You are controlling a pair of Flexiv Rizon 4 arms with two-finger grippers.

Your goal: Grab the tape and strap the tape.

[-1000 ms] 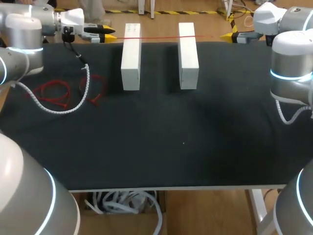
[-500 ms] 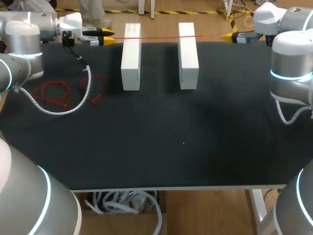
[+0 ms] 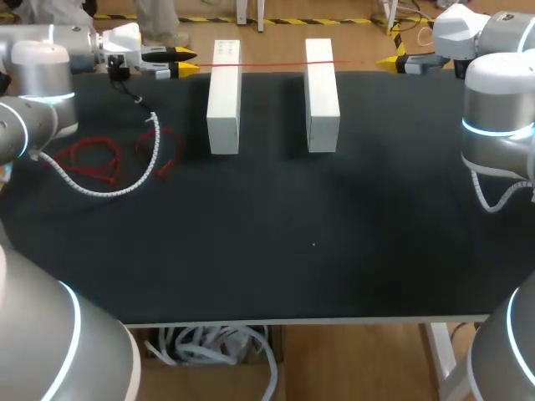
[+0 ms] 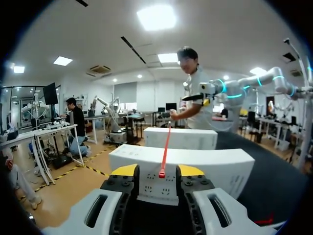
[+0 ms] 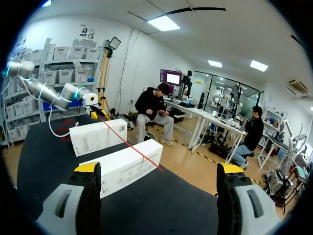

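1. At the far edge of the table, we find two white boxes lying side by side with a gap between them: the left box and the right box.
2. The tape, a thin red strip, runs straight across the far ends of both boxes.
3. Our left gripper hangs just beyond the left box, level with the tape.
4. In the left wrist view, the left gripper is released. The near end of the tape sits between its yellow tips, and we see neither tip touching it.
5. From there the tape crosses the left box and then the right box.
6. Our right gripper hangs beyond the right box, apart from the tape's end.
7. In the right wrist view, the right gripper is released, with its fingers spread wide. The tape ends ahead of it, past the right box.
8. On the left part of the table, we note a loose heap of red straps. The left arm's white spiral cable curls around it.
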